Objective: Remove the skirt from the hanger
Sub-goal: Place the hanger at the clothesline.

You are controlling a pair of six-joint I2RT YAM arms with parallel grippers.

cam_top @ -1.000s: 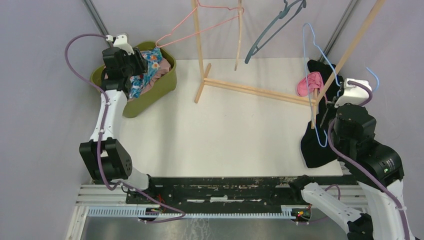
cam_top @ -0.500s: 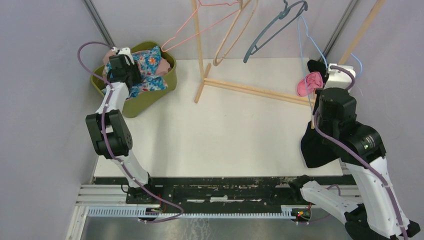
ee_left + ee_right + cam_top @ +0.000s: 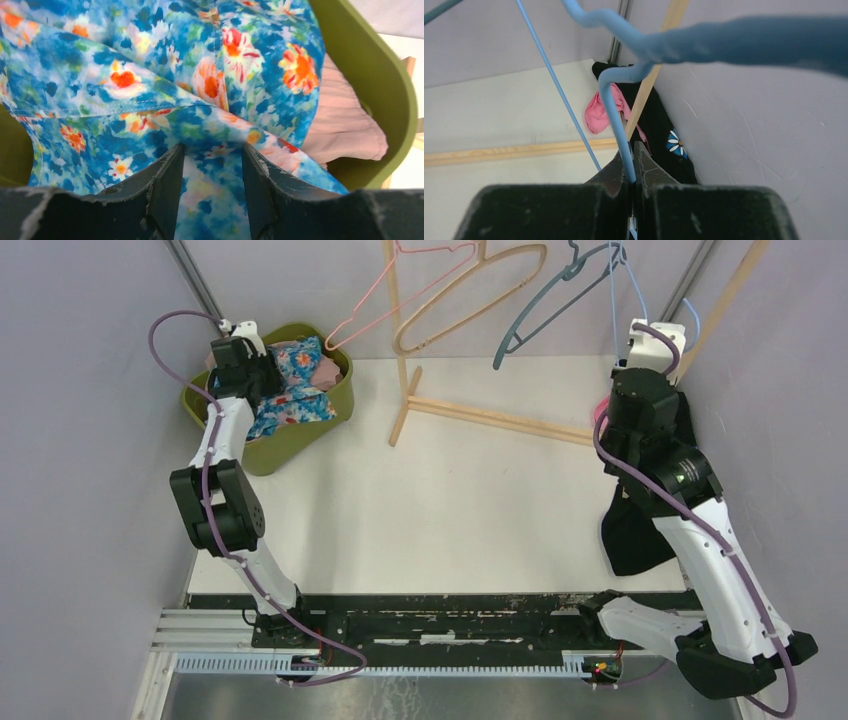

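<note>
The skirt (image 3: 298, 370), blue with orange and white flowers, lies bunched in the green basket (image 3: 300, 435). My left gripper (image 3: 262, 375) hovers right over it. In the left wrist view its jaws (image 3: 212, 147) stand apart, tips against the skirt (image 3: 150, 75), nothing clamped. My right gripper (image 3: 650, 340) is raised at the back right, shut on the thin light-blue hanger (image 3: 612, 300). The right wrist view shows the hanger wire (image 3: 616, 115) pinched between the fingers (image 3: 630, 150). No cloth hangs on that hanger.
A wooden rack (image 3: 500, 420) stands at the back with pink (image 3: 400, 290), tan (image 3: 470, 300) and grey-blue (image 3: 550, 295) hangers. A black garment (image 3: 635, 535) and a pink cloth (image 3: 596, 115) lie by the right wall. Pale pink fabric (image 3: 345, 125) sits in the basket.
My right arm has lifted the blue hanger up and toward the back of the rack. The left gripper shifted slightly over the basket. The tan hanger has swung round to face the camera more.
</note>
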